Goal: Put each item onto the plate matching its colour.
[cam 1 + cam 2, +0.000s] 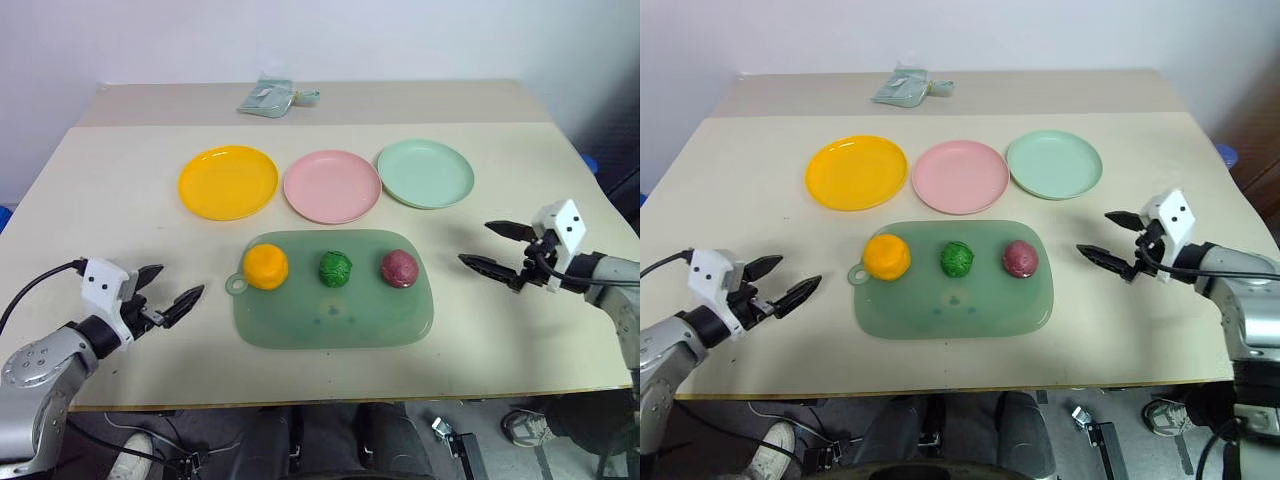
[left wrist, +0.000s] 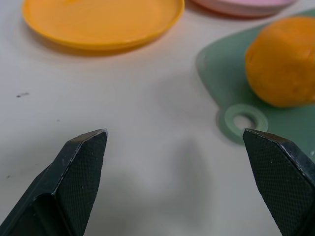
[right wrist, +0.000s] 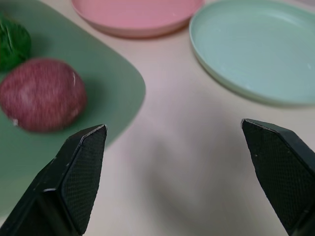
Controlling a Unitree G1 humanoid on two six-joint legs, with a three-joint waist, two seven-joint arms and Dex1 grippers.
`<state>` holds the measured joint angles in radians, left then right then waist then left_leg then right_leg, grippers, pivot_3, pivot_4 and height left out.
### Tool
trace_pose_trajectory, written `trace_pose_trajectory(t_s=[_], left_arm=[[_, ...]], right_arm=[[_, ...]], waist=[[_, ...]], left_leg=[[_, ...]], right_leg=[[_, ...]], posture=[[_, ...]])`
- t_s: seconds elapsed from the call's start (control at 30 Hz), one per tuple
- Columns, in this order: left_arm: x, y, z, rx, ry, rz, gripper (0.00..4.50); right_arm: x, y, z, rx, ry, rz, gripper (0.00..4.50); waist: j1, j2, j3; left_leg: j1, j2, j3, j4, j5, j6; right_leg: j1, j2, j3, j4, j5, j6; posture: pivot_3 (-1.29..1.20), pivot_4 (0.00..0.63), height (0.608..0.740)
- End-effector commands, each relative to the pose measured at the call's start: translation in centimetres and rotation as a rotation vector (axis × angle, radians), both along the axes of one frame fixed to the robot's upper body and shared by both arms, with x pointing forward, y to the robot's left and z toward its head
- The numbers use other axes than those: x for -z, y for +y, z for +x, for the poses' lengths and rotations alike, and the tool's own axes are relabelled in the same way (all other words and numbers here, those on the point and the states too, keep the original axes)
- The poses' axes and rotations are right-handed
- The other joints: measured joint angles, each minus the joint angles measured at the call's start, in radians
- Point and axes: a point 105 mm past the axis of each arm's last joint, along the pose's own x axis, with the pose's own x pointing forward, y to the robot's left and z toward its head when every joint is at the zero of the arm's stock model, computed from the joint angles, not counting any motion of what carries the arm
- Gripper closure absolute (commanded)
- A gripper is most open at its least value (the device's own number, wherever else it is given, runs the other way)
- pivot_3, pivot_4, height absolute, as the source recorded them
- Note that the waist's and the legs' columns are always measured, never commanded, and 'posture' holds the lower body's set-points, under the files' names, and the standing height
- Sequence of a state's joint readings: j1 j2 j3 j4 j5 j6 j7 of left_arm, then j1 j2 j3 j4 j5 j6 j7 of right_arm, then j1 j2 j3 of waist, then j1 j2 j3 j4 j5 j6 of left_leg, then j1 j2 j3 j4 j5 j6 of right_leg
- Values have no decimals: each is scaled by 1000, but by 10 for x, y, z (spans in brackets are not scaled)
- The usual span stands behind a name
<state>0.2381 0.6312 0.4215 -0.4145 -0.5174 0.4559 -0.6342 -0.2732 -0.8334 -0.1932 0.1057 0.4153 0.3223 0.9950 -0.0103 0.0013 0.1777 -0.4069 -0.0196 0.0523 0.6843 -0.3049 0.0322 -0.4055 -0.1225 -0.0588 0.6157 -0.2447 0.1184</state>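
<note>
While the three fruits sit in a row on the green tray (image 1: 330,325), nothing has been placed on any plate. The orange fruit (image 1: 265,266) lies at the tray's left end, just by its ring handle; the green fruit (image 1: 335,268) is in the middle and the maroon fruit (image 1: 399,268) at the right end, each apart from the next. Beyond the tray, farther from the robot, stand the yellow plate (image 1: 228,182), the pink plate (image 1: 332,186) and the mint plate (image 1: 426,173), left to right (the pink and mint rims nearly meet). At the tabletop's (image 1: 120,230) far edge lies a small crumpled grey-green packet (image 1: 266,97). The left claw (image 1: 172,294) hovers over bare tabletop left of the tray, its fingers spread wide and holding nothing, aimed toward the orange fruit. The right claw (image 1: 490,247) hangs right of the tray, fingers likewise wide apart and empty, pointing toward the maroon fruit.
</note>
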Motion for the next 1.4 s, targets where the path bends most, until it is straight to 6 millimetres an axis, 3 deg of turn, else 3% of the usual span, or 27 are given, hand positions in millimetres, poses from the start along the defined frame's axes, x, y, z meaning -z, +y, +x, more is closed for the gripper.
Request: trace_pose_trajectory(t_s=[0.03,0.2,0.37,0.5,0.7,0.9,1.1,1.27,1.4], left_arm=[[-11,2,-5,-26,-43,-3,0],[-13,4,-9,-39,-46,-12,0],[-18,-1,1,-3,-61,-23,0],[-24,-16,12,79,-75,-75,0],[-32,-52,28,285,-58,-101,0],[-26,-91,38,546,-26,39,0],[-5,-104,53,629,32,158,0],[-3,-104,63,613,28,141,1431],[-11,-97,73,542,-24,121,1463]], right_arm=[[-11,9,6,-19,-39,4,36],[-15,15,11,-20,-60,2,36],[-19,11,14,47,-114,-9,36],[-26,2,12,91,-134,24,36],[-33,-6,-13,73,-123,63,36],[-25,19,-55,-64,-23,69,36],[-19,42,-65,-81,-21,80,36],[-24,53,-70,-82,-28,90,0],[-29,59,-68,-91,-37,93,0]], waist=[[0,0,0],[2,0,0],[3,0,0],[3,0,0],[23,0,0],[24,1,-1],[23,1,-1],[25,1,-1],[25,1,-1]], left_leg=[[0,0,0,0,0,0],[0,0,0,0,0,0],[0,0,0,0,0,0],[0,0,0,0,0,0],[0,-1,1,1,0,0],[0,-1,1,1,0,1],[0,-1,1,1,0,1],[0,-1,1,2,0,1],[0,-1,1,2,0,1]], right_leg=[[0,0,0,0,0,0],[0,0,0,0,0,0],[0,0,0,0,0,0],[0,1,0,0,0,0],[1,4,-1,1,0,0],[1,5,-2,1,0,0],[1,6,-1,1,0,0],[2,5,-1,1,0,1],[2,5,-1,1,0,1]], posture=[[0,150,740],[0,150,740],[0,150,740],[0,150,740],[0,150,740],[0,150,740],[0,150,740],[0,150,740],[0,150,740]])
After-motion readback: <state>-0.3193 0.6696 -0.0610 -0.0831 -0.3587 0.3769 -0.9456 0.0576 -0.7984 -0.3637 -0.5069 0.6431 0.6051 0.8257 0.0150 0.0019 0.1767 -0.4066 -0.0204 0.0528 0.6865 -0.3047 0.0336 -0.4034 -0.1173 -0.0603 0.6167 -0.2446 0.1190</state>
